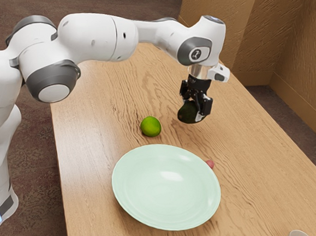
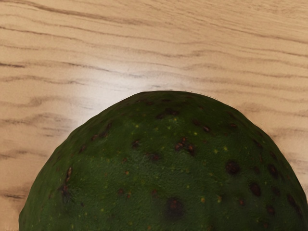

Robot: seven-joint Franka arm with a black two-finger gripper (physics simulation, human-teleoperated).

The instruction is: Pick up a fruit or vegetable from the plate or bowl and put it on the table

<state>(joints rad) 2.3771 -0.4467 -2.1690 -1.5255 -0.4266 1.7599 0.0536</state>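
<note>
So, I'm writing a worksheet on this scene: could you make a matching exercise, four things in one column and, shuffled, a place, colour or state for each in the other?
Column one
1. avocado
2. lime
3. plate
4. small reddish thing

Column two
A. pale mint green
B. partly hidden by the plate
C. gripped by the end effector
D. bright green, lying on the table

Right pairs: 1-C, 2-D, 3-A, 4-B
</note>
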